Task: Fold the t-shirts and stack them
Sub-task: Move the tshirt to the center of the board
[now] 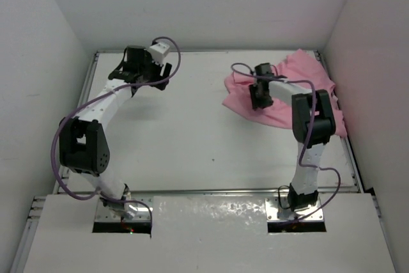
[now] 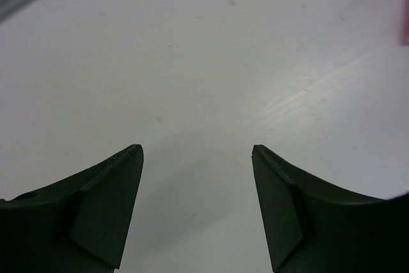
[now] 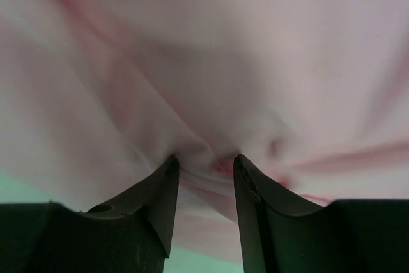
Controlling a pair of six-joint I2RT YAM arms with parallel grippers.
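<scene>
Table (image 1: pixel 192 145) centre is bare, a wide lane down the middle. Left gripper (image 2: pixel 197 151) sits far-left near the back wall (image 1: pixel 204 4), jaws apart, with only bare table between and ahead of them. T-shirt (image 1: pixel 303 68) is heaped in the far-right corner against the right wall (image 1: pixel 377 62) — that corner is blocked. Right gripper (image 3: pixel 204 161) is in the heap, jaws part open over the cloth — cloth fills its view, no gap ahead. Left wall (image 1: pixel 38 62) is close beside the left arm (image 1: pixel 102 103) elbow.
</scene>
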